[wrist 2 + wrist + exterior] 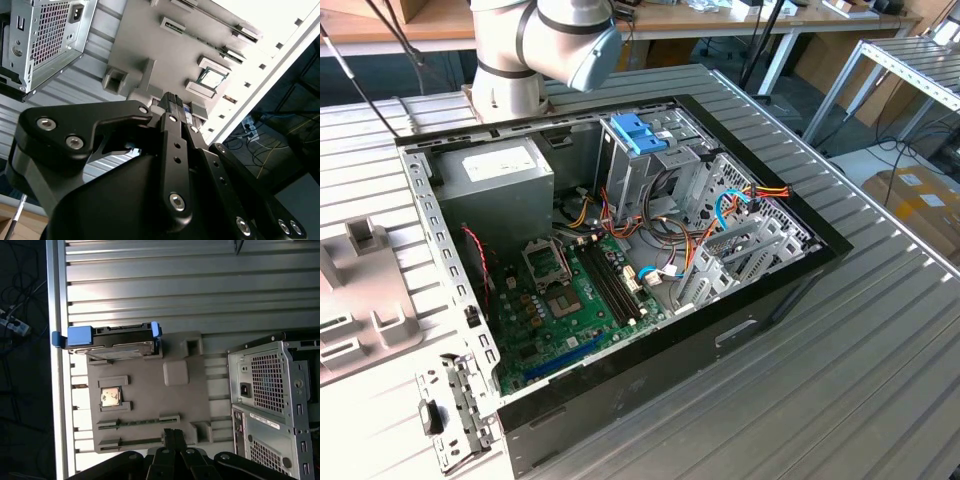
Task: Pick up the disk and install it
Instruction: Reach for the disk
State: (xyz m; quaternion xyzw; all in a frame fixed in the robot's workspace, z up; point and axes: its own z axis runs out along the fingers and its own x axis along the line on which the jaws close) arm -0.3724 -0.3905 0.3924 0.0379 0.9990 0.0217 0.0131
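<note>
**Approach: disk not grasped**

Gripper (173, 432) is hovering over the grey tray (150, 390), fingers (169, 437) together, empty. The disk (117, 342) is sitting at the tray's far edge. A grasp is likely calling for parted fingers. In the exterior view the tray is lying at nine o'clock of the open case (650, 370), cables (672, 240) crowding its cage (625, 170).

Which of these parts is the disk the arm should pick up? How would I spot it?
Beside the open computer case, a flat grey tray lies on the ribbed metal table. The disk sits along the tray's edge farthest from the hand. It has bright blue plastic ends.
</note>
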